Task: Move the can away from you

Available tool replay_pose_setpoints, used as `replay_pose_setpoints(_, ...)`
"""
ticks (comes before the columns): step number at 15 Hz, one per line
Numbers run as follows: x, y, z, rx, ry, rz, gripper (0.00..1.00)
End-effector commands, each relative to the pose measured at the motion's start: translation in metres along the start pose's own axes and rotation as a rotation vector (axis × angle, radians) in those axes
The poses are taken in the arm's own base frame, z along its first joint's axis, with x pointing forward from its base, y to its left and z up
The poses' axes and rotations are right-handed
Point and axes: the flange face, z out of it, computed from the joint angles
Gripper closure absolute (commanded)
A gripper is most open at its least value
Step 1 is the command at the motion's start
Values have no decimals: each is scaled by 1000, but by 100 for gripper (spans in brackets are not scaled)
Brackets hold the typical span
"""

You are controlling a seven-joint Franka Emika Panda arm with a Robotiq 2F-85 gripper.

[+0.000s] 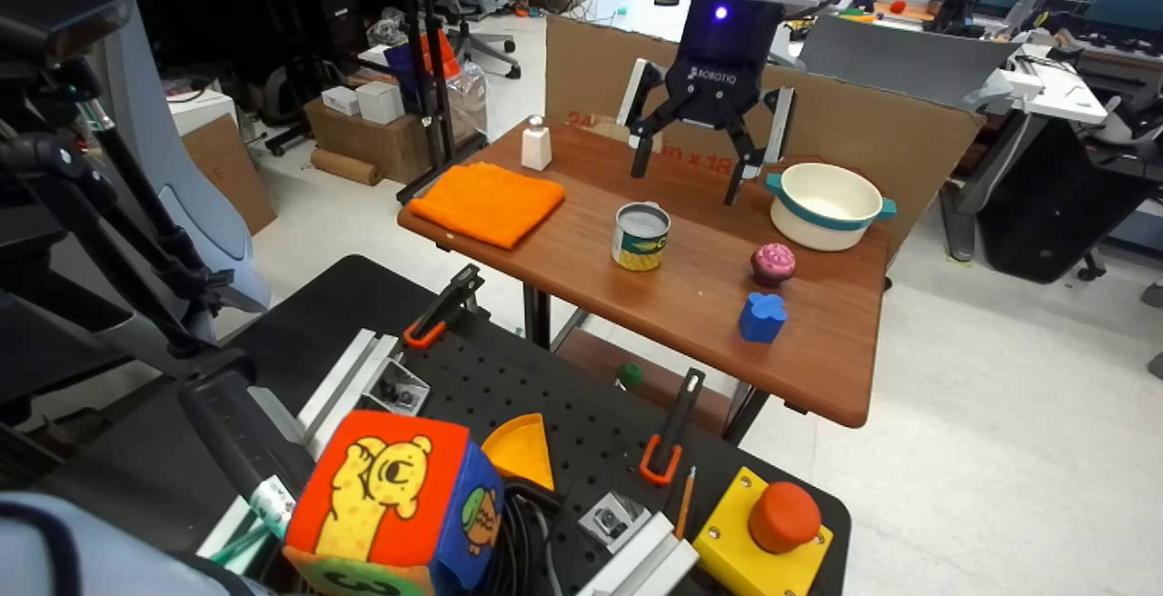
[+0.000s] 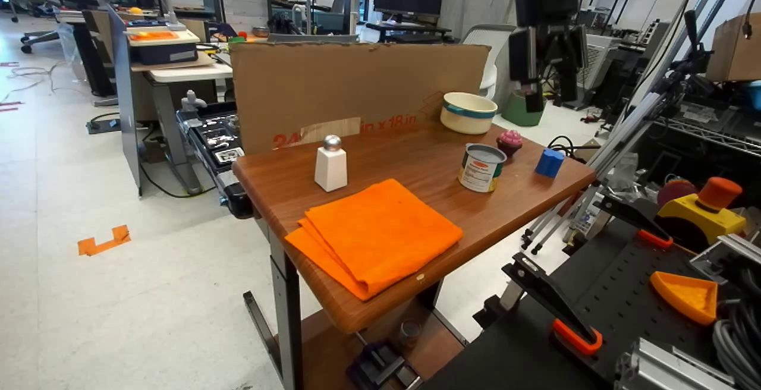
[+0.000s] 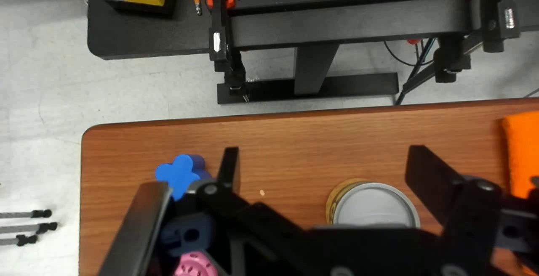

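Note:
The can (image 1: 641, 238), a squat tin with a grey top and green-yellow label, stands upright near the middle of the brown table (image 1: 700, 305). It also shows in an exterior view (image 2: 480, 169), its white label side facing that camera. My gripper (image 1: 686, 180) is open and empty, held well above the table. It shows high up in an exterior view (image 2: 552, 97) too. In the wrist view the can (image 3: 372, 204) lies below and between the spread fingers (image 3: 324, 149), closer to the right finger. The gripper body hides its lower part there.
A white bowl with teal rim (image 1: 825, 205), a pink cupcake (image 1: 773, 263) and a blue flower-shaped block (image 1: 761, 317) stand on one side of the can. An orange cloth (image 1: 491, 203) and a white shaker (image 1: 536, 145) are on the other. A cardboard wall (image 2: 357, 81) lines one table edge.

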Motion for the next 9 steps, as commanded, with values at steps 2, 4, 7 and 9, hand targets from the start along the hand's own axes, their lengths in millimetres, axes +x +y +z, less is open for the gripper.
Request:
replay_pose_setpoints(2, 37, -16, 41, -67, -141, 19, 0)
replay_pose_setpoints(4, 45, -24, 57, -83, -193, 14, 0)
replay_pose_setpoints(7, 54, -33, 76, -105, -273, 14, 0)
replay_pose_setpoints(9, 62, -37, 87, -119, -333, 46, 0)
